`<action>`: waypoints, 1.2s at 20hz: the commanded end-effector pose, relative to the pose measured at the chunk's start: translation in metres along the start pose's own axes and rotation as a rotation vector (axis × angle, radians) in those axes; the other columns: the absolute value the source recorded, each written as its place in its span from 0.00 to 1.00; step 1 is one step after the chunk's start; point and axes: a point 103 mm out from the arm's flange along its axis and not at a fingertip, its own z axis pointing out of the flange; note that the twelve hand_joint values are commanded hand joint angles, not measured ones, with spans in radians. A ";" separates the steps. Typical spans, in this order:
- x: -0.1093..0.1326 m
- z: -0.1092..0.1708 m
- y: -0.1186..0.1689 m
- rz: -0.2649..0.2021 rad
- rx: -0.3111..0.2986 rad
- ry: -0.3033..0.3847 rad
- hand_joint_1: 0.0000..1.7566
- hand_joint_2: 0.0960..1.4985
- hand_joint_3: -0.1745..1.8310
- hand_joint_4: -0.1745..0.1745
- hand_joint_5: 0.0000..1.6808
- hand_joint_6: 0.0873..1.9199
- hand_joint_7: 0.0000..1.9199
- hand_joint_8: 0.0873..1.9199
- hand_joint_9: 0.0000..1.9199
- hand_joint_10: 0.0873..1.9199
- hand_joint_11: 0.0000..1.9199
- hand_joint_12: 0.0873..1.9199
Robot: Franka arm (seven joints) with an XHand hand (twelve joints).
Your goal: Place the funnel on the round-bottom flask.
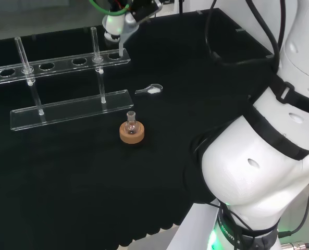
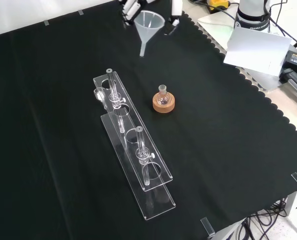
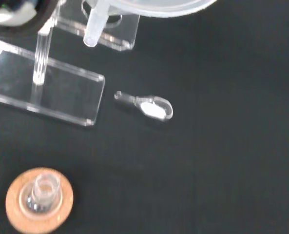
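Note:
A clear funnel [image 2: 149, 24] hangs in the air at the top of the front view, spout down, with my hand [image 2: 131, 7] shut on its rim from both sides. In the head view the hand [image 1: 124, 20] is at the top, and the funnel's spout [image 1: 121, 46] points down over the rack's right end. A small round-bottom flask [image 2: 162, 95] stands upright on a cork ring [image 2: 163, 105] mid-cloth, well below the funnel in the front view. The flask [image 1: 131, 124] and its open neck [image 3: 45, 187] are apart from the funnel's spout [image 3: 93, 30].
A clear test tube rack [image 2: 134, 150] with two tubes lies left of the flask in the front view. A small clear scoop [image 1: 150, 90] holding something white lies just past the rack's end. White paper [image 2: 252, 49] lies past the cloth's scalloped edge.

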 end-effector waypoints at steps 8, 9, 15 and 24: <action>0.027 0.053 -0.016 0.010 0.092 -0.066 0.48 0.38 0.46 0.35 0.39 0.37 0.47 0.34 0.62 0.18 0.35 0.64; 0.029 0.058 -0.013 0.007 0.101 -0.070 0.48 0.38 0.46 0.35 0.39 0.37 0.47 0.34 0.62 0.18 0.35 0.64; 0.037 0.080 -0.001 -0.018 0.131 -0.068 0.48 0.38 0.46 0.35 0.39 0.37 0.47 0.34 0.62 0.18 0.35 0.64; 0.041 0.104 0.012 -0.043 0.158 -0.052 0.48 0.38 0.46 0.35 0.39 0.37 0.47 0.34 0.62 0.18 0.35 0.64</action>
